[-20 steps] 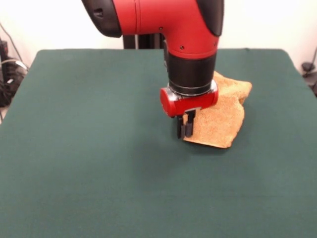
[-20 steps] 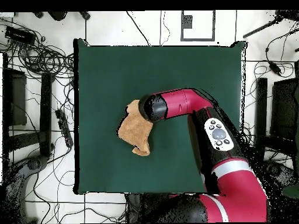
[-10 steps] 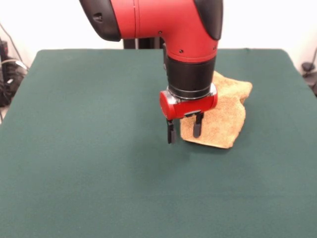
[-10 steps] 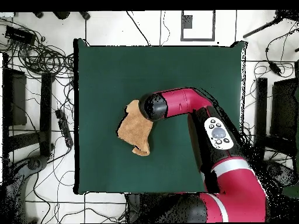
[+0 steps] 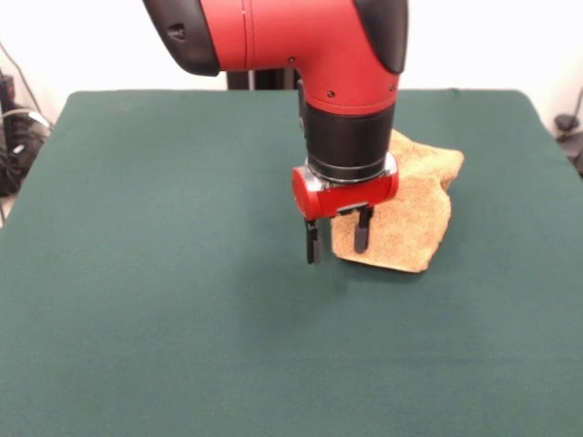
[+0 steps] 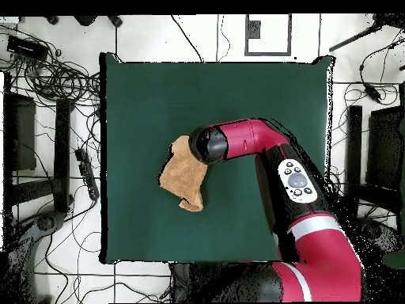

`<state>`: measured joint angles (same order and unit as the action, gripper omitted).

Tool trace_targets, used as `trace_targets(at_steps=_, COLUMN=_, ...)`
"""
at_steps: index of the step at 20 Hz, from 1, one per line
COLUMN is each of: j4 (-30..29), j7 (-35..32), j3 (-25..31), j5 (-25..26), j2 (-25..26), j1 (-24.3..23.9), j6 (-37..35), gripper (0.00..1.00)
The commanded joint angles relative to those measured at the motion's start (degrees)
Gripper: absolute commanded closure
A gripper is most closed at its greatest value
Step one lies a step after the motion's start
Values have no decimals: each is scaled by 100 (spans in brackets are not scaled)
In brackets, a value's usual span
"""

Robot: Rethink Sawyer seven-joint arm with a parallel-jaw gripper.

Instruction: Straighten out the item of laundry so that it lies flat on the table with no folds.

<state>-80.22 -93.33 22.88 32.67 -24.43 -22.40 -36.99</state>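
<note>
The item of laundry [image 5: 410,218] is a golden-orange towel, crumpled and folded over itself on the dark green table [image 5: 164,273], right of centre in the front view. In the overhead view the towel [image 6: 180,176] lies left of the arm's wrist. My gripper [image 5: 337,241] hangs open just above the towel's near-left corner, one finger in front of the cloth and the other over bare table. Nothing is held between the fingers. The arm hides part of the towel's far side.
Cables [image 6: 47,75] and dark stands [image 6: 63,150] lie on the floor around the table. The red arm [image 6: 300,198] reaches across the table's right half in the overhead view.
A second ago the gripper was shut on the towel's near-left corner; it has opened and let the cloth go. The towel has stayed in place.
</note>
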Motion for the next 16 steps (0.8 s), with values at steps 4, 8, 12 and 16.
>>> trace_targets(at_steps=4, j4=-18, j7=1507, j3=723, j5=113, j2=119, j1=-1, j6=-653, gripper=0)
trace_targets(at_steps=8, j4=80, j7=1526, j3=718, j5=122, j2=279, j1=-20, j6=-743, gripper=0)
trace_targets(at_steps=12, j4=177, j7=1516, j3=728, j5=192, j2=447, j1=-61, j6=-713, gripper=0)
trace_targets(at_steps=16, j4=363, j7=1549, j3=744, j5=227, j2=695, j1=-109, j6=-723, gripper=0)
